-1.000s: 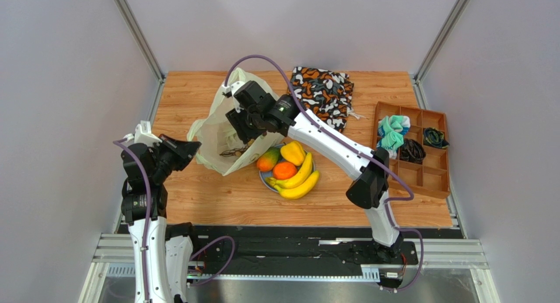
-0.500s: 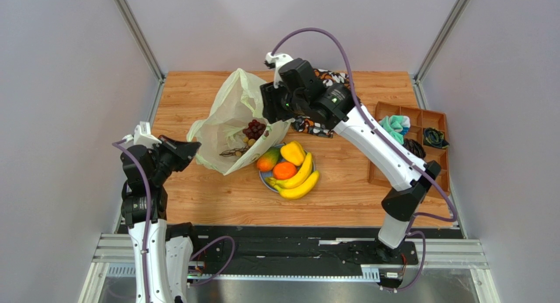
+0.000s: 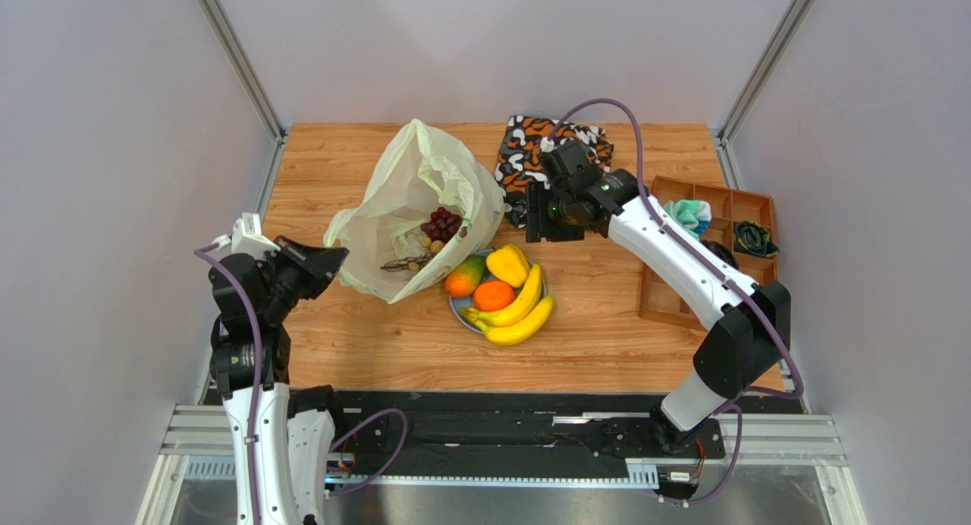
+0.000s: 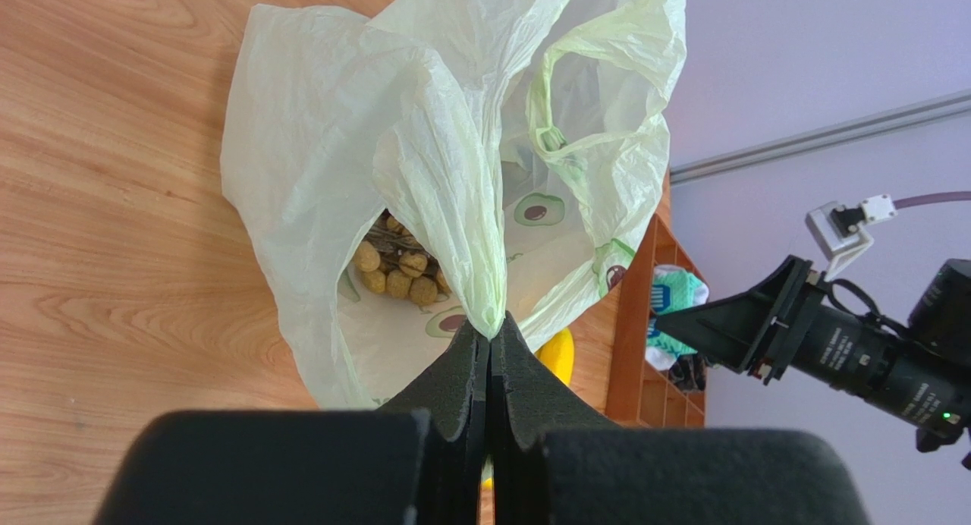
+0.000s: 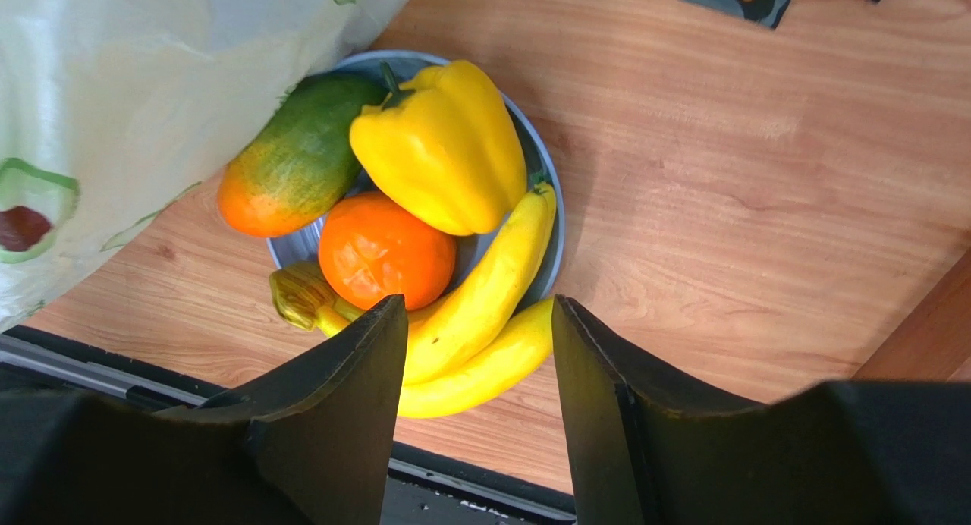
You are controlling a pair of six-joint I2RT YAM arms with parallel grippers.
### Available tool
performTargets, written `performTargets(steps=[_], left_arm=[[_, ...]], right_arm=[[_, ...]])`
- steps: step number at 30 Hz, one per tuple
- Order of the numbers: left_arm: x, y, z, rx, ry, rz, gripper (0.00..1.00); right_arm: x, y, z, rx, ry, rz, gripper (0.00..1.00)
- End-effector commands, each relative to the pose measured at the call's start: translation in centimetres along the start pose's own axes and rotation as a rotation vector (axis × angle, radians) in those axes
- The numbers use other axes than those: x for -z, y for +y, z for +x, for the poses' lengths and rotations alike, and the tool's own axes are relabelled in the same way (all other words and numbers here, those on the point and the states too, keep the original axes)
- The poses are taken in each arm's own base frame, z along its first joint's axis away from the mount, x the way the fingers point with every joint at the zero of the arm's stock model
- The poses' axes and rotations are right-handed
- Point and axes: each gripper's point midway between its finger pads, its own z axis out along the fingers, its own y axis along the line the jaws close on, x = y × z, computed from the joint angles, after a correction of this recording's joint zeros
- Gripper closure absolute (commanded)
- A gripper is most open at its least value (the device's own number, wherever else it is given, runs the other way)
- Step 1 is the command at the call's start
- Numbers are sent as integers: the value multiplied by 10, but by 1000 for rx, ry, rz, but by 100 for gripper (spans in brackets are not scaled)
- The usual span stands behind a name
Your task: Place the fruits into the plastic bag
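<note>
pale green bag (image 3: 416, 178), yellow bananas (image 3: 519, 316), red-green mango (image 3: 463, 277)

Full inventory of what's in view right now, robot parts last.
plastic bag: one, pale yellow-green, far left of table, mouth open
purple grapes: one bunch, dark purple, inside the bag
tan grapes: one bunch, tan-green, inside the bag
plate: one, blue, table centre, next to the bag
mango: one, red-green, on the plate
orange: one, orange, on the plate
yellow fruit: one, yellow, on the plate
bananas: two, yellow, on the plate
cloth bag: one, orange-black-white, far edge
tray: one, brown, divided, right edge
teal cloth: one, teal, in the tray
dark items: count unclear, dark, in the tray
left gripper: shut on the bag's edge
right gripper: open, empty, between cloth bag and plate
</note>
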Motion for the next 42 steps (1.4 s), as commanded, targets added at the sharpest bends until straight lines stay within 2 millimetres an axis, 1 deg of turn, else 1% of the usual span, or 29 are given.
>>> performTargets(steps=[1, 3, 6, 7, 11, 15, 19, 28, 38, 42], left_arm=[[3, -6, -1, -10, -6, 22, 100], [4, -5, 0, -11, -7, 20, 100], [5, -5, 1, -11, -7, 20, 100], [5, -5, 1, -12, -9, 20, 100], [5, -1, 4, -4, -2, 13, 100], [5, -1, 5, -3, -5, 14, 100], [5, 1, 6, -3, -1, 10, 100], [2, 7, 11, 8, 10, -1, 100], [-4, 11, 10, 15, 17, -7, 100], [-5, 11, 10, 13, 16, -8, 100]], right_arm=[[-5, 1, 1, -81, -18, -5, 46], [-14, -2, 12, -116, 25, -1, 46], [-26, -6, 22, -153, 66, 10, 46], [-27, 1, 26, -159, 89, -21, 44], [-42, 1, 37, -191, 134, -16, 39], [-55, -1, 46, -217, 169, 3, 38], [-66, -6, 59, -232, 208, 23, 37], [-85, -10, 75, -252, 262, 49, 39], [-95, -15, 83, -249, 298, 84, 43], [-96, -17, 84, -243, 305, 93, 45]])
